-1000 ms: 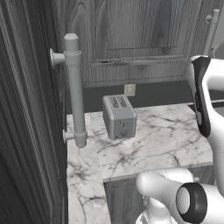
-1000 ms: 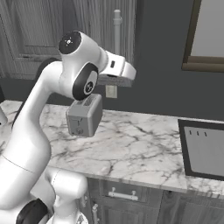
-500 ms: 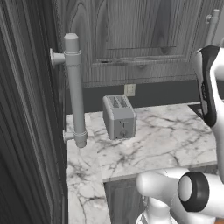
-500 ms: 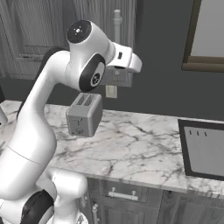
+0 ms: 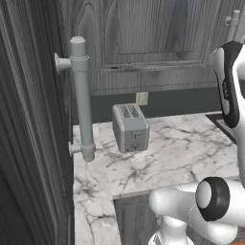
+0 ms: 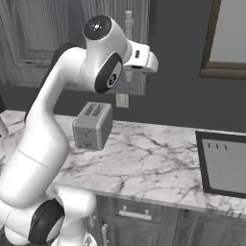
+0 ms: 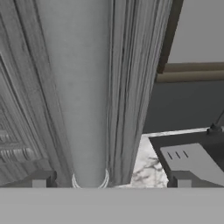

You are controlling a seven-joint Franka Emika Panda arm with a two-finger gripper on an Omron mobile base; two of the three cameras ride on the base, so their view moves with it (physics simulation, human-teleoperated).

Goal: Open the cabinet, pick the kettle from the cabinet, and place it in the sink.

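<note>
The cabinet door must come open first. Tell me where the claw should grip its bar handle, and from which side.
Grip the long light-grey cylindrical bar handle on its straight shaft, clear of the pegs. Come straight at the dark grey wood-grain cabinet door from the front. The bar is upright and round, so the open claw can likely set one finger on each side.

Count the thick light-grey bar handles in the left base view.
2: one on the tall dark panel at left, bar handle; one on the cabinet at top right, handle, partly behind the arm.
</note>
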